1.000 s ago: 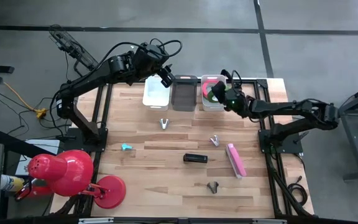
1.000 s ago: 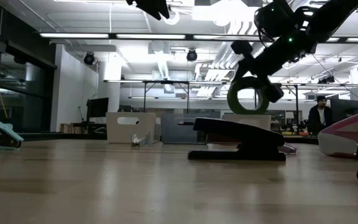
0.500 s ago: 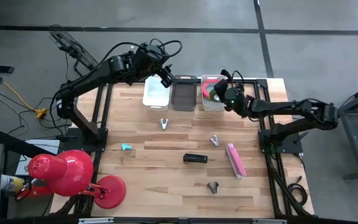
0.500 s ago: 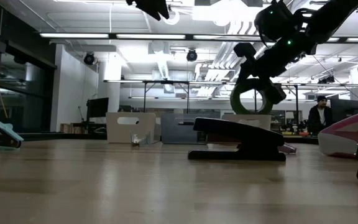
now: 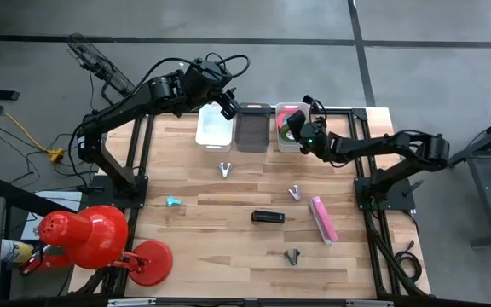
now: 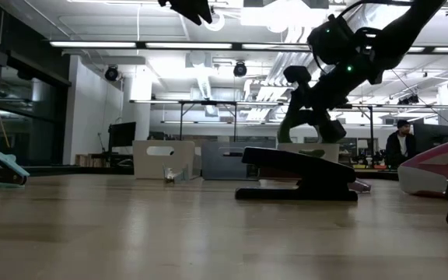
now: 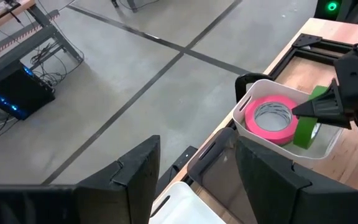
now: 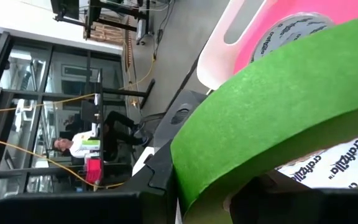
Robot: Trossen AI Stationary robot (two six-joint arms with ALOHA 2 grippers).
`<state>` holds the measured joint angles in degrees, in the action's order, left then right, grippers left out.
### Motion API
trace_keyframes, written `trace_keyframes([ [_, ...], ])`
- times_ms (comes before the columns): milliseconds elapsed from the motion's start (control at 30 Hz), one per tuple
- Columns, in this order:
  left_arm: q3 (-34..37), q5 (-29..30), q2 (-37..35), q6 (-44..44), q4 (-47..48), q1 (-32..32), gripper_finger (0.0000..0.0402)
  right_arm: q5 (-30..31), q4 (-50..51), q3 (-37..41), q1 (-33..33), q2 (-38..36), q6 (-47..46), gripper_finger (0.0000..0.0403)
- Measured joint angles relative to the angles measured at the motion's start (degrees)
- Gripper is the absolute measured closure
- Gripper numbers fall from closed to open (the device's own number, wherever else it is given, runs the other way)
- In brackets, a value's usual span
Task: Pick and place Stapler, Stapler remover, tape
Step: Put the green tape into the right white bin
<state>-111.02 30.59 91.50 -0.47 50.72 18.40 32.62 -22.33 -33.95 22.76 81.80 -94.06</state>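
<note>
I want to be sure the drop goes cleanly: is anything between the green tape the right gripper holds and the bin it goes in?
Nothing visible blocks it. The right gripper is shut on the green tape, held on edge at the white bin. The pink tape already lies flat inside, right beside the green roll, so it may land against or on it.

A green roll of tape (image 8: 272, 106) fills most of the picture, its broad band running at a slant right in front of the camera. Behind it lies a pink roll (image 8: 303, 25) inside a white bin (image 8: 219, 56). Farther off, a seated person (image 8: 86, 146) shows in the room.
</note>
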Motion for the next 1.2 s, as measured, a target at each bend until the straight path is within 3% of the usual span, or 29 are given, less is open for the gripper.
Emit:
trace_keyframes([
  [100, 0.0, 0.02, 0.0, 0.0, 0.02, 0.02, 0.0199, -0.24, 0.06, 0.0, 0.0, 0.0, -0.03, 0.0309],
  [333, 0.0, 0.04, 0.0, -0.02, 0.02, 0.02, 0.0199, -1.59, 3.35, -0.02, 0.11, 0.0, -2.12, 0.0223],
  [467, 0.0, 0.06, 0.0, -0.02, 0.02, 0.01, 0.0199, -3.83, 3.18, -0.02, 0.11, 0.0, -2.74, 0.0208],
  [567, 0.0, 0.06, 0.0, -0.02, 0.02, 0.02, 0.0199, -5.24, 2.63, -0.02, 0.78, 0.0, -0.82, 0.0206],
  [800, 0.0, 0.09, 0.0, -0.07, 0.02, 0.0, 0.0199, -12.57, 3.97, -0.09, 4.75, 0.0, -7.52, 0.0216],
  [1200, -0.02, 0.17, 0.0, -1.33, 0.02, 0.0, 0.0199, -15.23, 9.16, -2.64, 6.1, -0.76, -2.65, 0.0268],
])
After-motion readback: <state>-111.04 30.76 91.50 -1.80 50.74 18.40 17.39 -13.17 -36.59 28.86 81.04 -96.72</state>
